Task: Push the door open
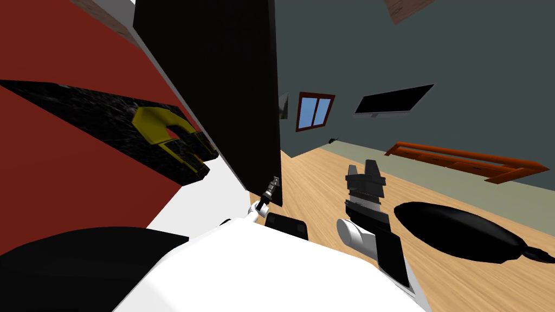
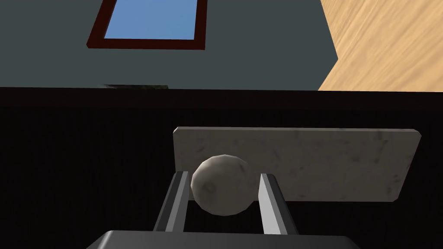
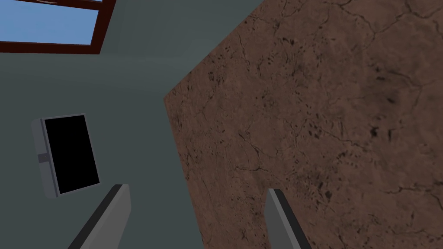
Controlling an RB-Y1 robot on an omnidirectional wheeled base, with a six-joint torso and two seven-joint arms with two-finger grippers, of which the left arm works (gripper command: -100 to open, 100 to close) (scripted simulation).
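The left gripper (image 2: 223, 174) is closed narrowly on the round grey knob (image 2: 221, 186), one finger at each side. The knob stands on a pale plate (image 2: 329, 164) on the black door (image 1: 217, 81), close ahead. The grasp looks made; next comes a steady forward push. The right gripper (image 1: 362, 167) hangs wide open, further right.

Bore, at the left gripper (image 2: 223, 177), two thin, light grey blade fingers (image 2: 178, 203) with darker outer faces, rooted in a dark grey box (image 2: 225, 240). Bore a like pair at the right gripper (image 3: 197, 190). Showed, along the right forearm (image 1: 355, 234), a white rounded sleeve, then black ribbed blocks.
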